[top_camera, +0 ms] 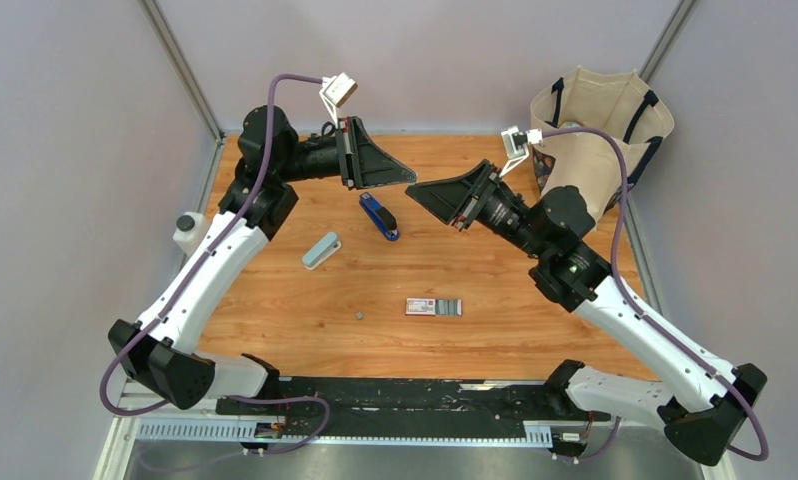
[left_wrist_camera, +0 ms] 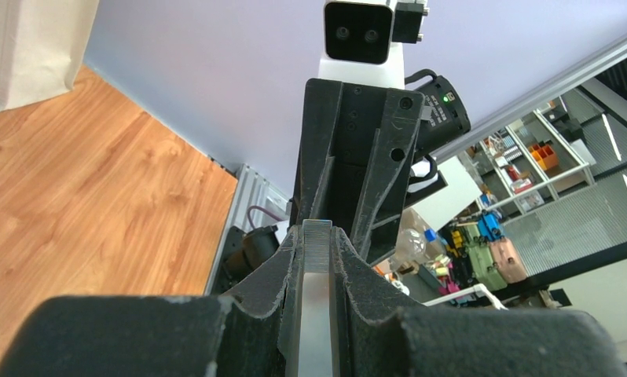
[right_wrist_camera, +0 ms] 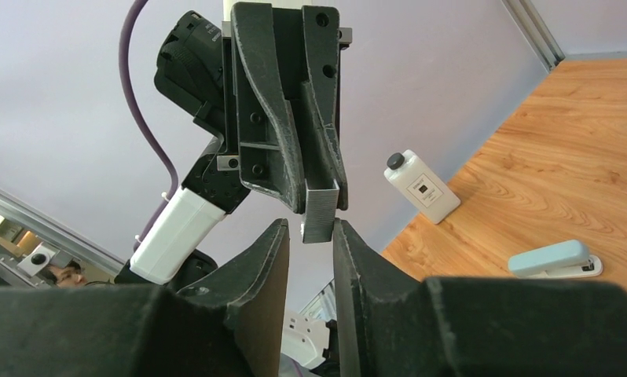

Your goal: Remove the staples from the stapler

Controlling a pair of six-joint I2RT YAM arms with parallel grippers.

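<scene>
The blue stapler (top_camera: pixel 379 216) lies on the wooden table below the two grippers, held by neither. My left gripper (top_camera: pixel 407 182) is raised and shut on a silver-grey strip of staples (left_wrist_camera: pixel 319 245), which sticks out past its fingertips. The left gripper also shows in its own wrist view (left_wrist_camera: pixel 319 232). My right gripper (top_camera: pixel 418 191) faces it tip to tip and is open. In the right wrist view the staples (right_wrist_camera: pixel 320 216) hang from the left gripper's fingers (right_wrist_camera: pixel 283 118). Their free end is just at the mouth of my right gripper (right_wrist_camera: pixel 309 229), close to its right-hand finger.
A pale grey-green oblong piece (top_camera: pixel 321 250) lies left of the stapler and also shows in the right wrist view (right_wrist_camera: pixel 550 259). A red-and-white box with grey tray (top_camera: pixel 434 307) and a small grey bit (top_camera: pixel 359 315) lie nearer. A white bottle (top_camera: pixel 187 230) stands at the left edge, a tote bag (top_camera: pixel 600 130) at back right.
</scene>
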